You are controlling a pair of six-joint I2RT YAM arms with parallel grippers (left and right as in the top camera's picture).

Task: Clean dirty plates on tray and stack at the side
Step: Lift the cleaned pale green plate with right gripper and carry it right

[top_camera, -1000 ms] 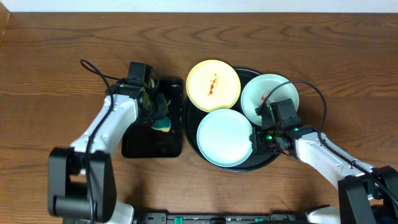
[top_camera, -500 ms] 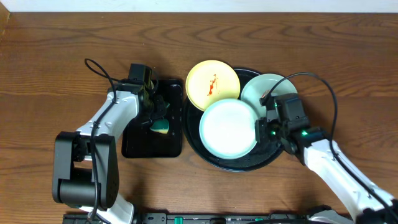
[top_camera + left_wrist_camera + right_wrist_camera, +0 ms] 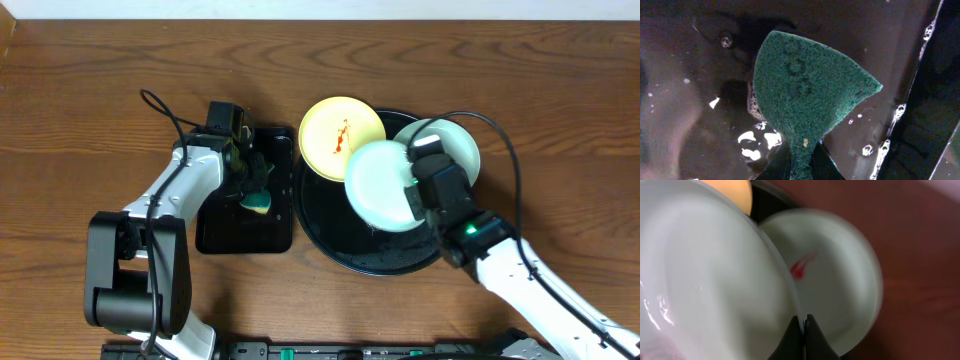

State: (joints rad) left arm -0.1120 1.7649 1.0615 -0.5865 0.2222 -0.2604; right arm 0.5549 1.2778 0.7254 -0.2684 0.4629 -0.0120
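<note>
The right claw (image 3: 803, 324) pinches the rim of a smooth pale blue plate (image 3: 378, 185), tilted above the round black tray (image 3: 340, 245). It is best held steady and angled toward the left claw (image 3: 801, 162), which is clamped on a coarse green sponge (image 3: 805, 95) left of the tray. At the tray's far rim lie a red-smeared blue plate (image 3: 455, 148) and a yellow plate (image 3: 342, 137)

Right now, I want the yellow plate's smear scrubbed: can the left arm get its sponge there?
Probably yes: the yellow plate sits near the sponge, smear uncovered; the lifted blue plate covers only its edge.
</note>
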